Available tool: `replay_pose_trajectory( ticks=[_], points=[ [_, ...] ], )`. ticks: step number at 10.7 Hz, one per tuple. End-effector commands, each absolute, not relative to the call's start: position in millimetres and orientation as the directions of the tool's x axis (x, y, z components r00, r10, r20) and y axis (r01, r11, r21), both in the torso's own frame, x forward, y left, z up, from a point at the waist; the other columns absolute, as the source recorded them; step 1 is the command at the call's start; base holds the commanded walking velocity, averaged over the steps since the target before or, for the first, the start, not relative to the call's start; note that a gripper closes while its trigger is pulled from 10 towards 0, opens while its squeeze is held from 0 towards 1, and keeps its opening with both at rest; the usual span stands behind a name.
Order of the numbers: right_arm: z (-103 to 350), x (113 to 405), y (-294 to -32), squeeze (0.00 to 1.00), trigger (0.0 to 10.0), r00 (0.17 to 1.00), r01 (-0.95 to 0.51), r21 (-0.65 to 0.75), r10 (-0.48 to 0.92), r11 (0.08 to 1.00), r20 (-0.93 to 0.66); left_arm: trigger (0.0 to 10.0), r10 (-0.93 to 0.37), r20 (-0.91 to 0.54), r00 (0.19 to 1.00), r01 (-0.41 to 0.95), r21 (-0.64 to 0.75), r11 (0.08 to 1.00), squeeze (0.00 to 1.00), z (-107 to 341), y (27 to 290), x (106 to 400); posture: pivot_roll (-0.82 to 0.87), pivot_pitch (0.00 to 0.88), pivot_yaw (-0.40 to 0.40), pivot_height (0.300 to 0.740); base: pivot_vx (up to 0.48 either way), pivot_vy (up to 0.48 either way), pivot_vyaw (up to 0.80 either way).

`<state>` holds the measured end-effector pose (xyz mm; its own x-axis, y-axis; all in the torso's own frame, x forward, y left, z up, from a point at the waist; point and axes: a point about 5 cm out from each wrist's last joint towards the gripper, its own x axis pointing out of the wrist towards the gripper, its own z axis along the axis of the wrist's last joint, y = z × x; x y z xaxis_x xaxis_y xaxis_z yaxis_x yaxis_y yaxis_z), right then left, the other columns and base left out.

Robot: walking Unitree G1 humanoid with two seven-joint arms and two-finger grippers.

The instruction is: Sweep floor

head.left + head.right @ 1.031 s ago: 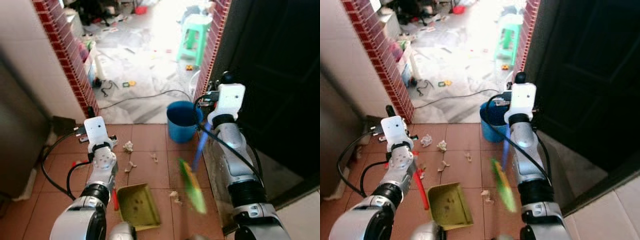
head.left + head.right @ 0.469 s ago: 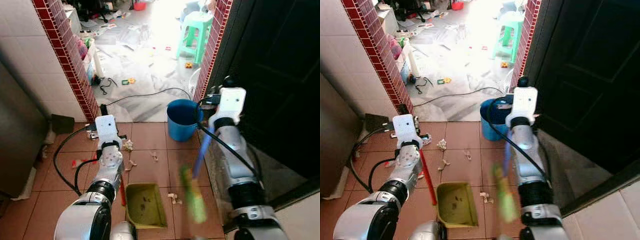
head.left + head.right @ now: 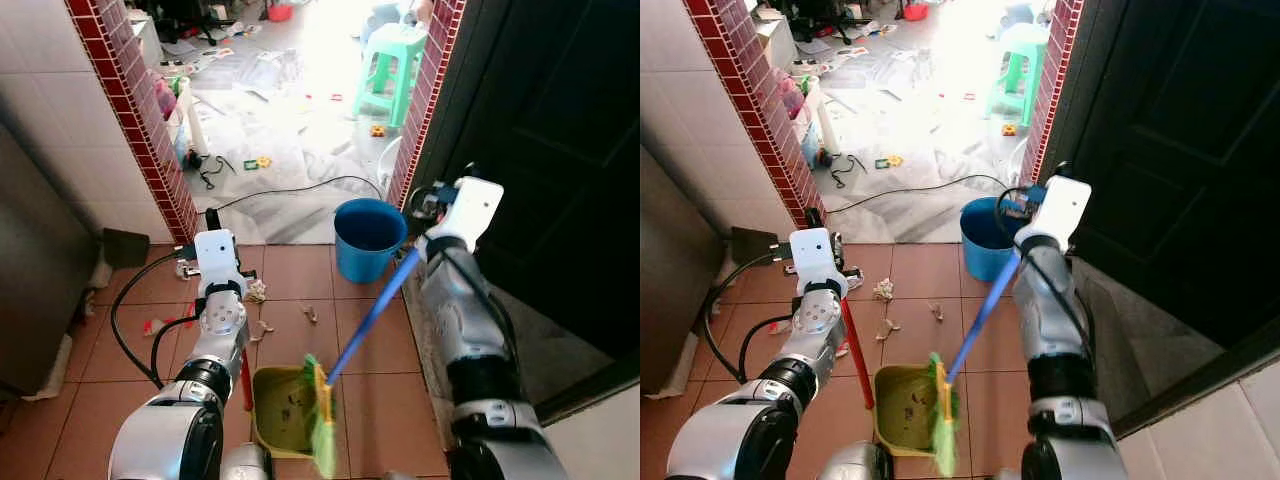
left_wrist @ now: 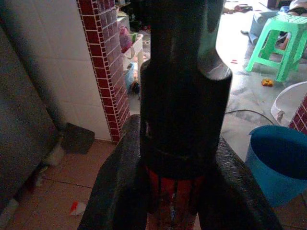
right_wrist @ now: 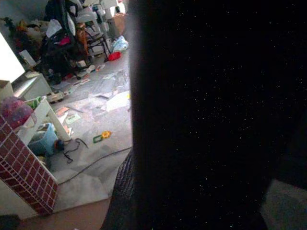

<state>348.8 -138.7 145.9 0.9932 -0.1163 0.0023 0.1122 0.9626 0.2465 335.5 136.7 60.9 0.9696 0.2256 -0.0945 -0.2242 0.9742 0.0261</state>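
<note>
Littering terracotta floor (image 3: pixel 300 280) by dustpan (image 3: pixel 280 410), paper scraps (image 3: pixel 258 292), both tools' state unclear

My two head eyes look forward and down from above my arms onto the tiled floor (image 3: pixel 290 275) and out through the doorway, both sharing the blue bucket (image 3: pixel 367 238) and green stool (image 3: pixel 393 62). My left wrist camera sits close behind its fingers, facing that same bucket (image 4: pixel 278 165) and stool (image 4: pixel 279 37). My right wrist camera, pressed near something dark, faces the cluttered room beyond.
</note>
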Motion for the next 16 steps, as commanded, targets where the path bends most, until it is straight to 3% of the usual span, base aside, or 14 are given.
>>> replay_pose_trajectory(
  ticks=[1, 3, 5, 6, 9, 10, 12, 16],
  points=[
    [166, 354, -132, 0.00, 10.0, 0.994, 0.081, 0.318, -0.100, 0.945, 0.045, 10.0, 0.206, -0.103, 0.973, -0.204, 0.034, 0.978, 0.00, 63, 134, 339, -0.12, 0.000, 0.026, 0.740, 0.000, 0.000, 0.00],
    [188, 359, -119, 0.00, 10.0, 0.996, -0.017, 0.330, -0.013, 0.944, 0.088, 10.0, 0.201, -0.105, 0.974, -0.199, 0.038, 0.979, 0.00, 63, 134, 339, -0.12, 0.000, 0.030, 0.740, 0.000, 0.000, 0.00],
    [215, 360, -104, 0.00, 10.0, 0.965, -0.229, 0.252, 0.186, 0.940, 0.186, 10.0, 0.200, -0.108, 0.974, -0.196, 0.042, 0.980, 0.00, 63, 134, 340, -0.12, 0.000, 0.032, 0.740, 0.000, 0.000, 0.00],
    [241, 361, -122, 0.00, 10.0, 0.933, -0.218, 0.105, 0.175, 0.970, 0.315, 10.0, 0.229, -0.111, 0.967, -0.224, 0.051, 0.973, 0.00, 63, 136, 339, -0.11, 0.000, 0.029, 0.740, 0.000, 0.000, 0.00],
    [263, 359, -168, 0.00, 10.0, 0.894, -0.084, 0.004, 0.073, 0.996, 0.441, 10.0, 0.222, -0.093, 0.971, -0.222, 0.004, 0.975, 0.00, 66, 139, 340, -0.12, 0.000, 0.027, 0.740, 0.000, 0.000, 0.00],
    [255, 357, -178, 0.00, 10.0, 0.904, -0.039, -0.010, 0.039, 0.999, 0.425, 10.0, 0.194, -0.089, 0.977, -0.195, 0.005, 0.981, 0.00, 67, 141, 341, -0.12, 0.000, 0.024, 0.740, 0.000, 0.000, 0.00],
    [214, 343, -188, 0.00, 10.0, 0.942, 0.018, -0.050, 0.000, 0.999, 0.335, 10.0, 0.258, -0.037, 0.965, -0.260, -0.042, 0.965, 0.00, 76, 154, 343, -0.11, 0.000, 0.025, 0.740, 0.000, 0.000, 0.00],
    [173, 320, -171, 0.00, 10.0, 0.967, 0.005, -0.057, 0.010, 0.998, 0.256, 10.0, 0.275, 0.149, 0.950, -0.259, -0.118, 0.959, 0.00, 106, 173, 338, -0.09, 0.000, 0.042, 0.740, 0.000, 0.000, 0.00]
  ],
)
